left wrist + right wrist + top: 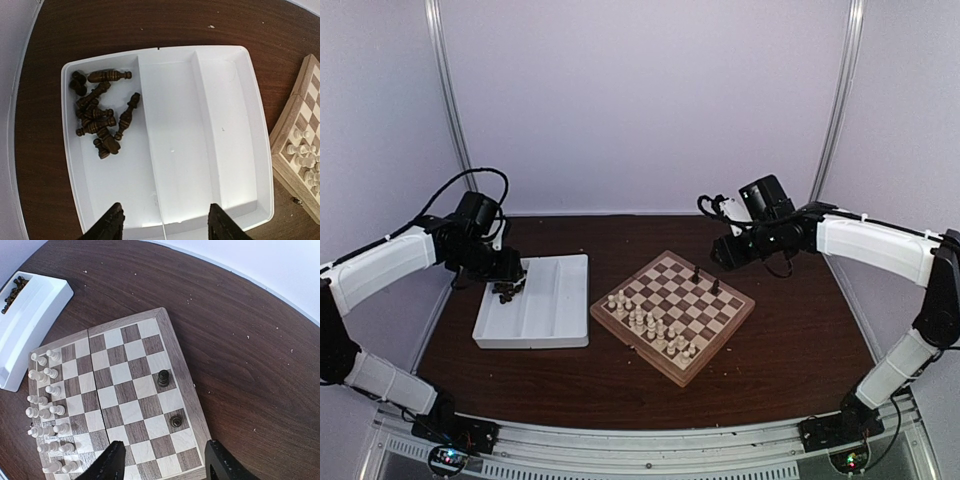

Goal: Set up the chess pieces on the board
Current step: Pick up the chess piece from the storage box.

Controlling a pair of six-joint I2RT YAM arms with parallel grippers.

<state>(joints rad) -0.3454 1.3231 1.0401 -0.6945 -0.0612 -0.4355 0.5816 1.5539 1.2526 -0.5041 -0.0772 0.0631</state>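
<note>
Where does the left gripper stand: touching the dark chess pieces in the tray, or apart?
Apart. The left wrist view shows bare tray floor between the open left gripper and the dark chess pieces heaped in its left compartment.

The board (131, 412) is wood, its light and dark brown squares showing grain inside a tan rim, smooth with a soft satin sheen. It lies on a dark, matt, wood-grain surface (240, 340) that may be laminate rather than solid timber. The dark chess pieces (97, 120) are turned wood with a slight polish, the cream-white pieces (47, 412) are paler and duller, and the white tray (175, 125) is smooth, faintly glossy plastic.
</note>
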